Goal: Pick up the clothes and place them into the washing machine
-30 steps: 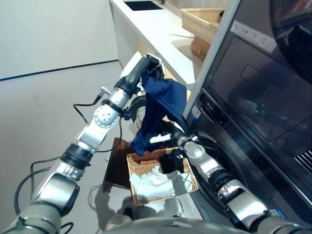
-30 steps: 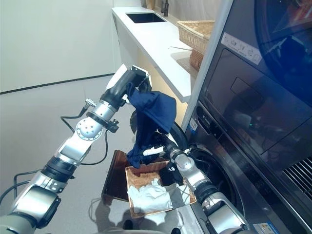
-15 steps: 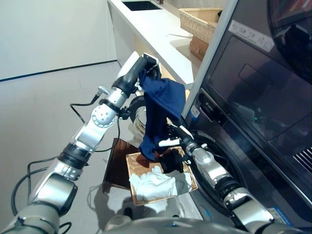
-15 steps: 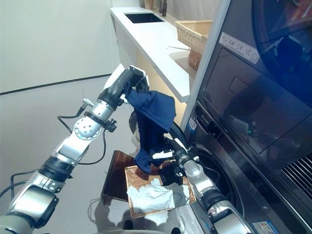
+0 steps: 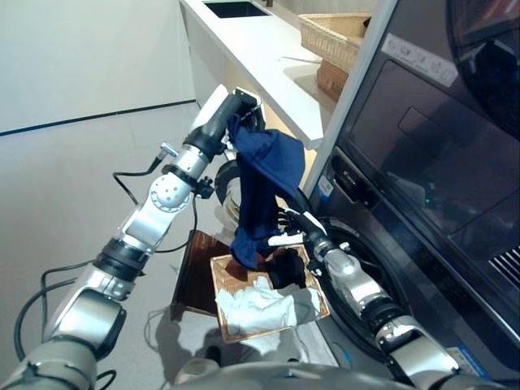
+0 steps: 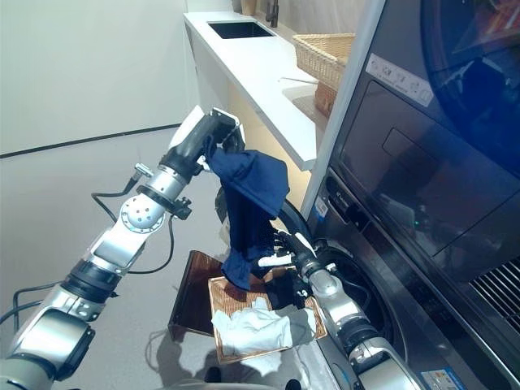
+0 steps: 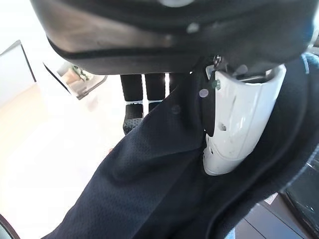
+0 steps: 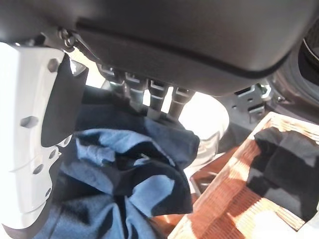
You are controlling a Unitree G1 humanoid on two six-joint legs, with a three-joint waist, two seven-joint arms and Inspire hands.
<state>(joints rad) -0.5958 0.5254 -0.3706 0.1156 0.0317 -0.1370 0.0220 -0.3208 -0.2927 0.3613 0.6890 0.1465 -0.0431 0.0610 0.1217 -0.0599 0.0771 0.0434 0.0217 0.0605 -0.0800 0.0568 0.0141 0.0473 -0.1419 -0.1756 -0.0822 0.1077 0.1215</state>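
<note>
A navy garment (image 5: 266, 175) hangs long from my left hand (image 5: 233, 115), which is raised beside the counter and shut on its top; its white thumb (image 7: 239, 119) presses into the cloth. The lower end dangles over a wicker basket (image 5: 230, 279) on the floor. My right hand (image 5: 299, 236) is at that lower end, fingers straight, with bunched navy cloth (image 8: 129, 169) against them. In the basket lie a white cloth (image 5: 256, 307) and a black cloth (image 5: 288, 268). The washing machine (image 5: 422, 162) stands on the right, its round opening (image 6: 361, 280) low beside my right arm.
A white counter (image 5: 260, 49) with a sink and a wicker basket (image 5: 333, 32) runs along the back, close behind the left hand. A dark brown tray (image 5: 195, 280) lies under the floor basket's left side. Grey floor stretches to the left.
The garment now hangs straighter and longer from the left hand. My right hand has moved slightly right, staying at its lower end.
</note>
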